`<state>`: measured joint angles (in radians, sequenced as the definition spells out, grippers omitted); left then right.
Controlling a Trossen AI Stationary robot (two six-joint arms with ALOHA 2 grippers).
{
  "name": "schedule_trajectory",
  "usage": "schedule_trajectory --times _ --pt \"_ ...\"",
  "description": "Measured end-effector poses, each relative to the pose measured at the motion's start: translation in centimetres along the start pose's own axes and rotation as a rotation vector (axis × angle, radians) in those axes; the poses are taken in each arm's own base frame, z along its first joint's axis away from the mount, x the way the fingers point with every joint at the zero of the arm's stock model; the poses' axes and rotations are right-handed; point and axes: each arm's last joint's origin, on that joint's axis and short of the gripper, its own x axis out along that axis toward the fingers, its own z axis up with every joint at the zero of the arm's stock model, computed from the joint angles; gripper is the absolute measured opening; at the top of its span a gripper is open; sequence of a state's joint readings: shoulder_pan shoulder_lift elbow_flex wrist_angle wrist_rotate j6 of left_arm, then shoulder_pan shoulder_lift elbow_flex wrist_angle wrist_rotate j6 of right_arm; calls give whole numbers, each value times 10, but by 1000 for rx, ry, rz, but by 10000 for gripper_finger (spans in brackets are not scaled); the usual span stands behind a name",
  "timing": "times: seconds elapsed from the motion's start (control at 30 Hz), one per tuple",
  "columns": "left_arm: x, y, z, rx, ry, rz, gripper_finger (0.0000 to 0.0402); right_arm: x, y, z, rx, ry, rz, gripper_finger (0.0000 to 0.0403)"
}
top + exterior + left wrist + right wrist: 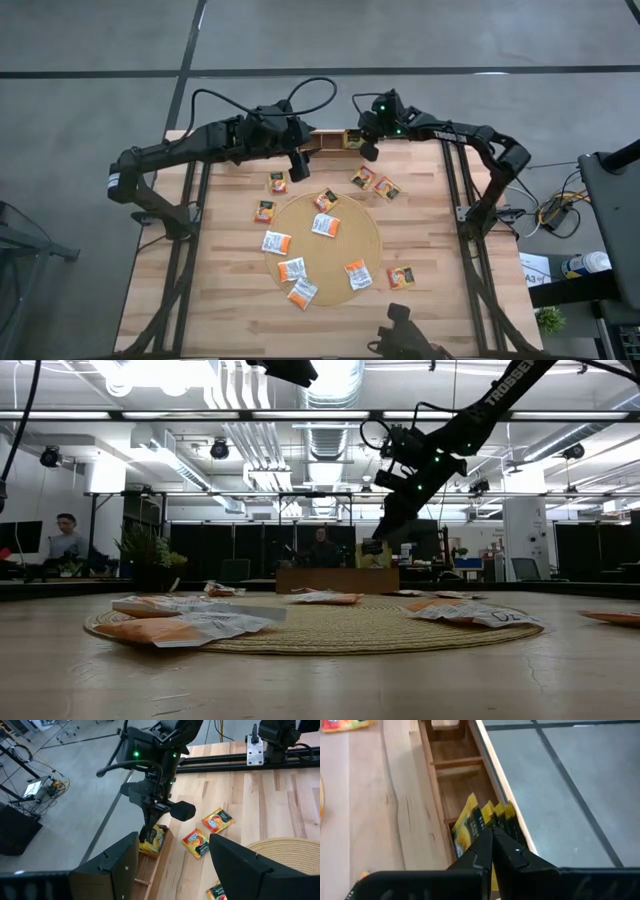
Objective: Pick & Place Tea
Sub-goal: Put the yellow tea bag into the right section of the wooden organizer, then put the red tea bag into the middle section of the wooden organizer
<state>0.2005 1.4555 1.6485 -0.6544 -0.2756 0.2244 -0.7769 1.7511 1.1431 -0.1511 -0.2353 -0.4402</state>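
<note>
Just under my right claw (491,840), pinched shut on nothing, green-yellow tea sachets (470,822) stand in the wooden tray (451,762); left claw (172,865) wide, empty.

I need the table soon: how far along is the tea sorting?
Done: several green-yellow sachets stand in the tray's end compartment. In hand: the right gripper, shut, is at that compartment. The left gripper hovers open near the tray. Left: about a dozen orange and white sachets lie on the mat and table.
</note>
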Motion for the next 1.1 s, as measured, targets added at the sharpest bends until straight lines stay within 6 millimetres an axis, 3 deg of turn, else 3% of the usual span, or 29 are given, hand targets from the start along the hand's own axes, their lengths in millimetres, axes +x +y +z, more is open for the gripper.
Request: schedule_trajectory --times 0.57,0.9,1.1 --pt "0 0 0 -1 0 0 236 10 1 -7 18 32 12 8" --pt "0 0 0 -1 1 0 236 -14 0 8 6 -32 -18 8" --pt "0 0 0 -1 1 0 236 -41 5 14 43 -18 -10 8"
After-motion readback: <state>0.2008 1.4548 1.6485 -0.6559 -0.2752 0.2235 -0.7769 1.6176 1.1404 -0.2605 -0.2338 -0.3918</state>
